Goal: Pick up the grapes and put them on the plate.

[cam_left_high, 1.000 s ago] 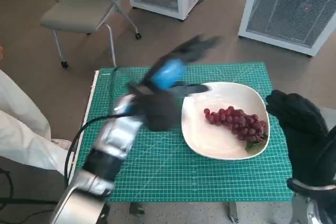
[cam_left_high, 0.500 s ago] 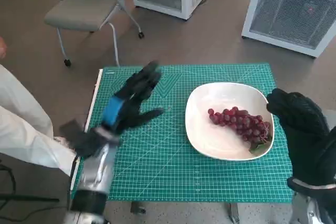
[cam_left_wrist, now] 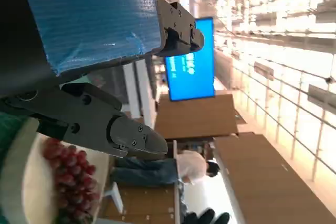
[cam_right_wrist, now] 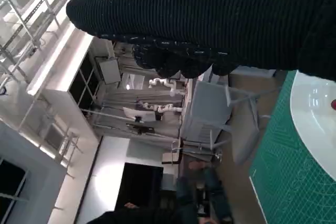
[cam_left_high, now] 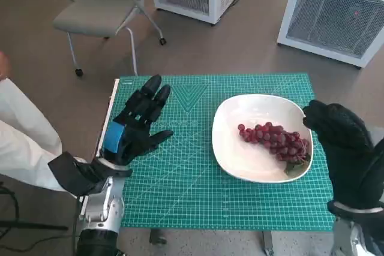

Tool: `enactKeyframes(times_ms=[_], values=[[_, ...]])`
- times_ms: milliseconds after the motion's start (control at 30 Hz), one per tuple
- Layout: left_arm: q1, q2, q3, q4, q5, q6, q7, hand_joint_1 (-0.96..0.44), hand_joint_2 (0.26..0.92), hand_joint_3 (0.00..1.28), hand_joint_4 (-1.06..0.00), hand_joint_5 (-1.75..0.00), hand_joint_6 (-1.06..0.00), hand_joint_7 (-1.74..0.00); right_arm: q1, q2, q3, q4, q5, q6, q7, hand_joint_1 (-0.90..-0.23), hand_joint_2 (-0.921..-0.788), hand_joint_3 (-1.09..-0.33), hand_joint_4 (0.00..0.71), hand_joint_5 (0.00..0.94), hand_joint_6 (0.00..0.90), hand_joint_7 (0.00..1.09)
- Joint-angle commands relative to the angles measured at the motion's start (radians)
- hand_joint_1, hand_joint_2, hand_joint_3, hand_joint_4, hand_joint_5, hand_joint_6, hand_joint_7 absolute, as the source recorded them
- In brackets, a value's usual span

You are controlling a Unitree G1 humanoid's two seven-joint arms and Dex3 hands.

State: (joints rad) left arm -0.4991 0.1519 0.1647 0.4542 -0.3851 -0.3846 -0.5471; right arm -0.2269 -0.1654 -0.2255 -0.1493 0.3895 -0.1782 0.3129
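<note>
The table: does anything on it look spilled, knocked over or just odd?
Nothing stands out. The grapes lie as one bunch inside the white plate, which sits flat on the green mat. No loose grapes show on the mat. The left hand hovers empty with fingers spread; the right hand sits beside the plate.

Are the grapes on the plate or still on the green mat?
On the plate. The red grapes lie inside the white plate, toward its right side, and neither hand touches them.
</note>
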Motion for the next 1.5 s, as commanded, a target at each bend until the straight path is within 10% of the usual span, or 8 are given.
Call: enactKeyframes(times_ms=[33, 1500], values=[[0.034, -0.002, -0.005, -0.030, 0.021, 0.012, 0.014, -0.32, 0.921, 0.03, -0.25, -0.01, -0.31, 0.00, 0.001, -0.010, 0.004, 0.022, 0.003, 0.016, 0.009, -0.400, -0.921, -0.633, 0.396, 0.698, 0.183, 0.97], [0.084, 0.003, -0.022, -0.103, 0.054, 0.042, 0.045, -0.31, 0.921, 0.04, -0.29, -0.01, -0.33, 0.00, -0.044, -0.017, 0.023, 0.083, 0.000, -0.013, 0.044, -0.402, -0.921, -0.637, 0.402, 0.692, 0.177, 0.98]])
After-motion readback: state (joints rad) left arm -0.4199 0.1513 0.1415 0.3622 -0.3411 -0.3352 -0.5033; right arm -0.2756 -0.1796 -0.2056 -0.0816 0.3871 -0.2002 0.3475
